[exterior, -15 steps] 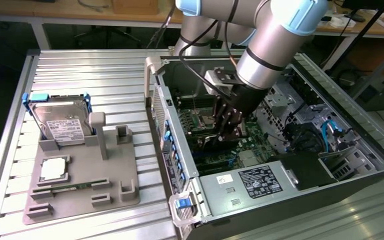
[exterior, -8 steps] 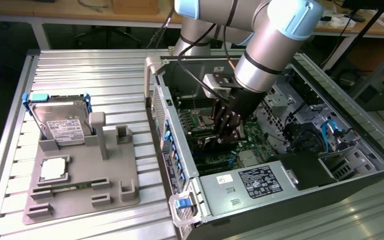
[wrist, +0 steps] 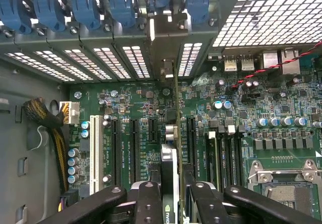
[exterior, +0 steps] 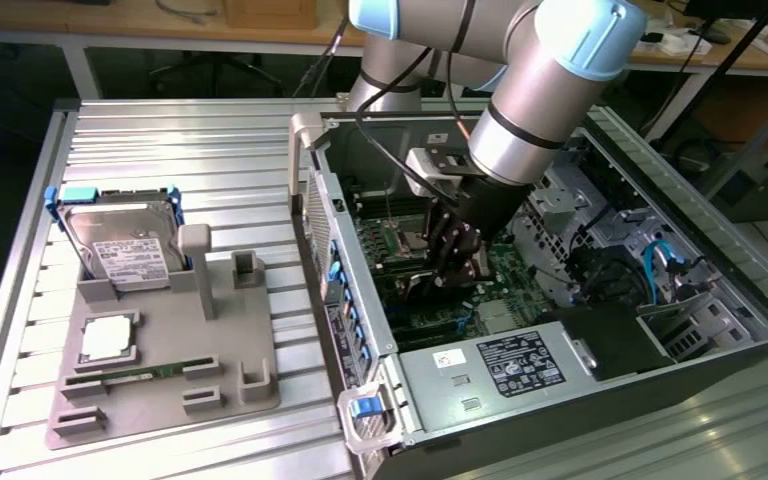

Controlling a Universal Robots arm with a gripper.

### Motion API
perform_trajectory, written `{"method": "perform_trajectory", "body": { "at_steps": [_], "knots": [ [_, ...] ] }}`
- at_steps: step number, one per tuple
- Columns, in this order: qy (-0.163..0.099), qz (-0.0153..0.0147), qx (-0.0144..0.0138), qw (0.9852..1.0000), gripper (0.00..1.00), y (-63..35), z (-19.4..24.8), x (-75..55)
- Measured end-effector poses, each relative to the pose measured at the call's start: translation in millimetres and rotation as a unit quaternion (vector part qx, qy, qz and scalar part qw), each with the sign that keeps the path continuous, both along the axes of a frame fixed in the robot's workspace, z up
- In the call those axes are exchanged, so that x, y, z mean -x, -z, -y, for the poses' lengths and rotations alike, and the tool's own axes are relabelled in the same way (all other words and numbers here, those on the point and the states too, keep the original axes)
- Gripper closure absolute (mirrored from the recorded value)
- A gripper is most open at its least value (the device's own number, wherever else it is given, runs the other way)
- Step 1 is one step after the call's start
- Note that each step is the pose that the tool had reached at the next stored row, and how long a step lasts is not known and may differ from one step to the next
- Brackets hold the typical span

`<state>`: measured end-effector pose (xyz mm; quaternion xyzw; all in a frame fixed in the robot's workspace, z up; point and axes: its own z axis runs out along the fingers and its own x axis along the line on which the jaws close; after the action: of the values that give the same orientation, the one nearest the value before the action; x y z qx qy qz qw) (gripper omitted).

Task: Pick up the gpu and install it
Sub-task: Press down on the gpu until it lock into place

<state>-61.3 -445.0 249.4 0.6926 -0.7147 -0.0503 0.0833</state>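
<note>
My gripper [exterior: 456,262] reaches down into the open computer case [exterior: 357,300], above the green motherboard [exterior: 454,318]. In the wrist view the gpu [wrist: 172,133] stands edge-on between my black fingers [wrist: 149,204], a thin card running from the gripper [wrist: 173,196] toward the rear slot openings. Its metal end bracket [wrist: 166,69] sits at the case's back wall, between two vent grilles. The card lines up with the long expansion slots [wrist: 135,143] on the motherboard [wrist: 136,108]. I cannot tell whether its edge is seated in a slot. The gripper is shut on the gpu.
A grey fixture tray [exterior: 244,350] on the exterior view's left holds a silver hard drive [exterior: 124,245], a square chip [exterior: 104,340] and a memory stick [exterior: 137,372]. Blue slot clips [wrist: 85,7] line the case's rear. A processor socket [wrist: 287,189] and cable bundle [wrist: 55,133] flank the card.
</note>
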Motion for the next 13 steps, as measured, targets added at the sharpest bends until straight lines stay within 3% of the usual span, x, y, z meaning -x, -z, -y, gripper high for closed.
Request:
{"method": "perform_trajectory", "body": {
  "at_steps": [13],
  "knots": [
    [0.0,0.0002,0.0,1.0,0.73,3.2,0.0,0.1]
  ]
}}
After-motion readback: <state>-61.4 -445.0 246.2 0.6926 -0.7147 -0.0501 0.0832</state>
